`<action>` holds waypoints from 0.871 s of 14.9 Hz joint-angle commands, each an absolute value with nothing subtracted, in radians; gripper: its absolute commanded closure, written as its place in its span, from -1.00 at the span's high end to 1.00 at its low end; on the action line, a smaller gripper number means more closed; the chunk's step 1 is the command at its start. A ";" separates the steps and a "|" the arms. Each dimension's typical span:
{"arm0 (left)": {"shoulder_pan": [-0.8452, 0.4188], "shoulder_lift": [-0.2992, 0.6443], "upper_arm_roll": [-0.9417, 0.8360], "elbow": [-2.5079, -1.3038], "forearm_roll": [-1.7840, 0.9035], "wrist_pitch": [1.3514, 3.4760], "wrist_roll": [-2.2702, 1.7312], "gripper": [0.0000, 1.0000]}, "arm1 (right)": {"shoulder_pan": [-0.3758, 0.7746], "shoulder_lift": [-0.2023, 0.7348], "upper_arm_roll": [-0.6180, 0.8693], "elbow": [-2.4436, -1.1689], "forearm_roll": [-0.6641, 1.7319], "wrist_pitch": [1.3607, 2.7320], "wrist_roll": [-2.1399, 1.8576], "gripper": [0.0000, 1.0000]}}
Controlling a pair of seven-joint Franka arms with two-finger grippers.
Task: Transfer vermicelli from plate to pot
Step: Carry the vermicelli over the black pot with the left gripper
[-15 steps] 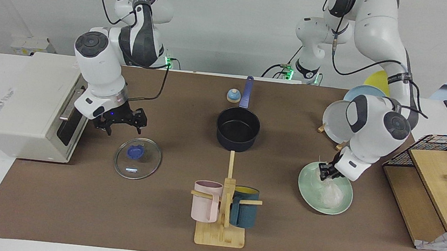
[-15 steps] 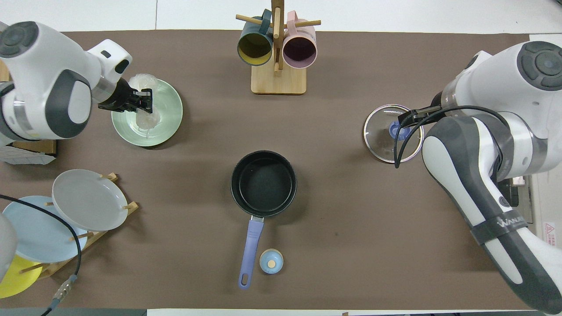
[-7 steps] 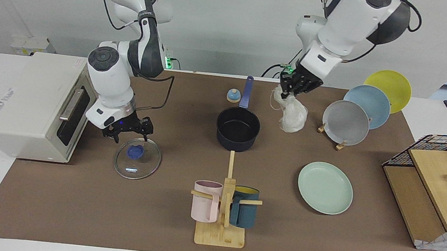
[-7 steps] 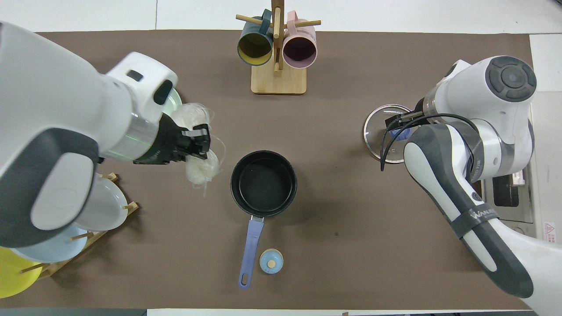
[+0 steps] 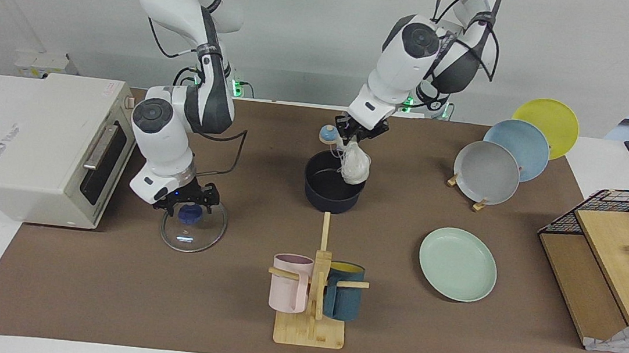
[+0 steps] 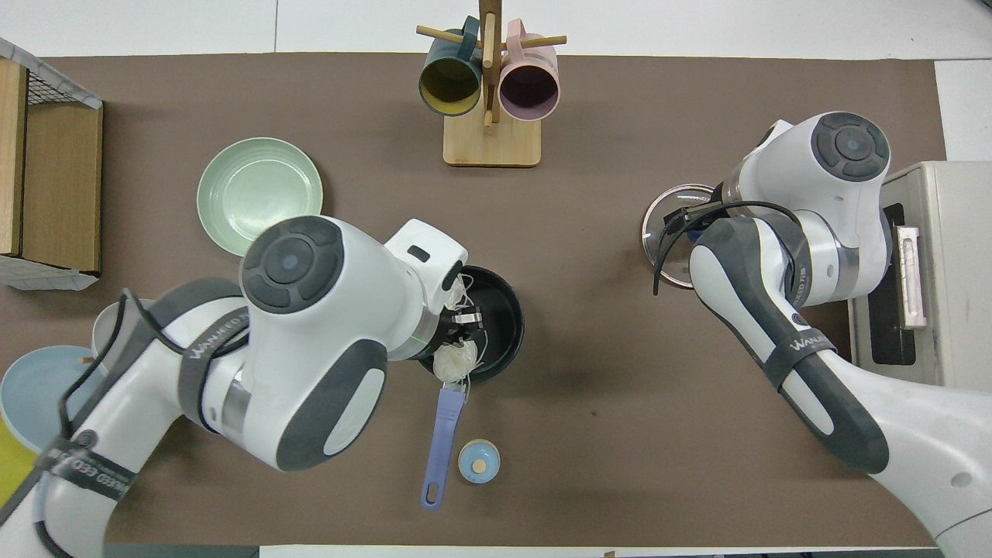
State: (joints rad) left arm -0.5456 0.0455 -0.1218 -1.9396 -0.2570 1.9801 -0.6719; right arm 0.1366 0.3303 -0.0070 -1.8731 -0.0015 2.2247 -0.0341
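My left gripper point(image 5: 353, 138) is shut on the vermicelli point(image 5: 354, 168), a whitish bundle hanging from its fingers over the pot point(image 5: 331, 193). The bundle's lower end is about level with the rim. In the overhead view the left gripper point(image 6: 466, 318) and vermicelli point(image 6: 456, 359) sit over the pot point(image 6: 501, 310) at the side where its blue handle point(image 6: 442, 434) begins. The mint-green plate point(image 5: 458, 264) point(image 6: 260, 194) holds nothing. My right gripper point(image 5: 187, 203) is open, low over the blue knob of the glass lid point(image 5: 192, 228).
A mug rack point(image 5: 314, 299) with a pink and a teal mug stands farther from the robots than the pot. A plate rack point(image 5: 487, 172) and a wire basket point(image 5: 624, 232) are toward the left arm's end. A toaster oven point(image 5: 37, 141) is toward the right arm's end. A small blue knob point(image 6: 478, 462) lies beside the pot handle.
My left gripper lifted the vermicelli off the plate and carried it across to over the pot. My right gripper came down over the glass lid's knob.
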 commanded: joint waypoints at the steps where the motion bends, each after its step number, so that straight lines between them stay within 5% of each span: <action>1: -0.578 0.089 -0.103 -1.985 -0.276 2.084 -0.676 -1.00 | 0.129 0.341 -0.003 -1.878 0.017 2.247 -0.037 1.00; 8: -0.604 0.181 -0.100 -2.022 -0.270 2.221 -0.666 -1.00 | 0.129 0.357 -0.003 -1.878 0.015 2.270 -0.087 0.96; 12: -0.601 0.199 -0.100 -2.028 -0.267 2.238 -0.628 -1.00 | 0.129 0.357 -0.003 -1.879 0.005 2.269 -0.115 0.59; 13: -0.601 0.199 -0.097 -2.020 -0.256 2.229 -0.623 0.19 | 0.129 0.357 -0.003 -1.879 0.003 2.269 -0.117 0.57</action>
State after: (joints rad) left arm -0.5871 0.2134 -0.1153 -2.0087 -0.2571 2.2153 -0.6529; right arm 0.1366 0.3551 -0.0074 -1.8729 -0.0016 2.2467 -0.0854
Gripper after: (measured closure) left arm 0.767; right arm 0.145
